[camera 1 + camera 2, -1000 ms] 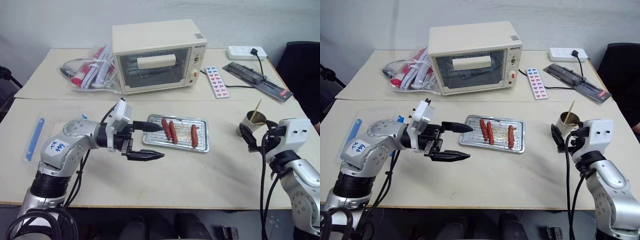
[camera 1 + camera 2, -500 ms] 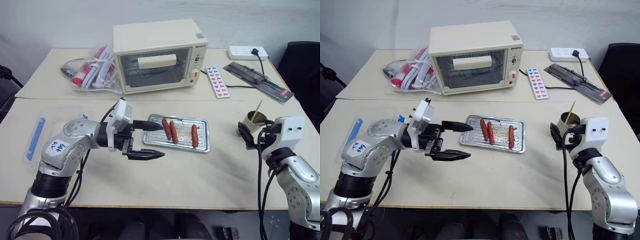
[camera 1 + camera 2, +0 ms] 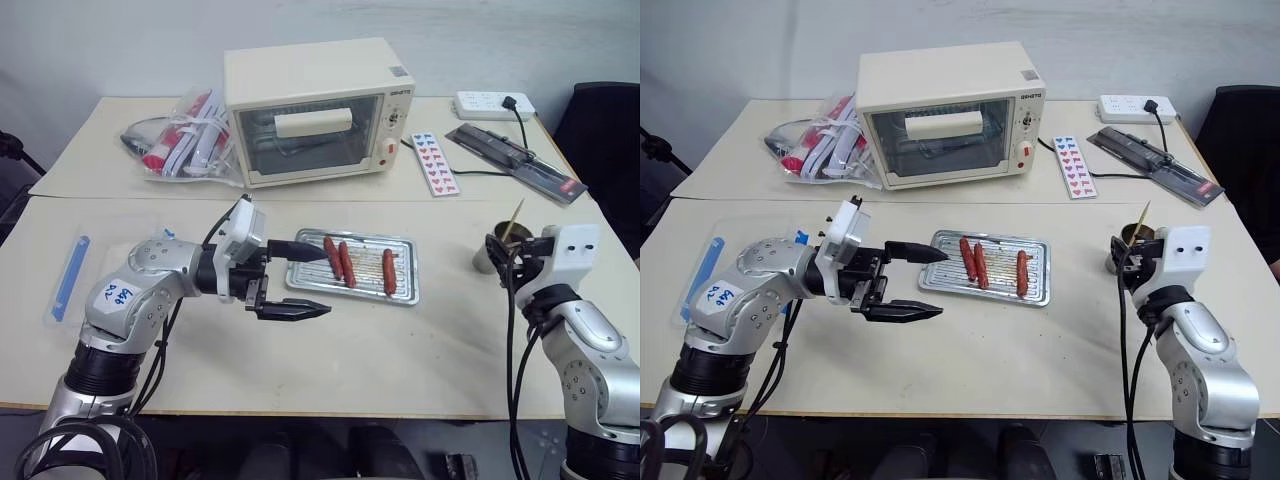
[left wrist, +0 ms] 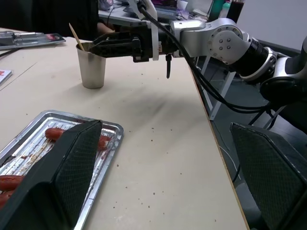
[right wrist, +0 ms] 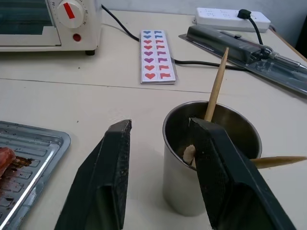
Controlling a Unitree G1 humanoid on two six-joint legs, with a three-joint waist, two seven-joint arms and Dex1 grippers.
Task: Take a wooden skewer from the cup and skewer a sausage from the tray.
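Skewer (image 5: pixel 216 79) was seen upright in cup (image 5: pixel 211 153), not yet gripped; right gripper (image 5: pixel 163 167) half-closed at the rim. Sausages (image 3: pixel 334 258) lay untouched in tray (image 3: pixel 400 296). Left gripper (image 3: pixel 312 280) held wide, empty.

Even, diffuse overhead illumination is seen across the table (image 3: pixel 400 350); shadows beneath the toaster oven (image 3: pixel 310 110) are soft. Mild glare is carried by the tray (image 3: pixel 300 278). Beyond the jaws, the background is rendered slightly soft.

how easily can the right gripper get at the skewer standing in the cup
Probably yes: the right gripper is already at the cup, one finger inside its rim, and the upright skewer rises just behind that finger with nothing between.
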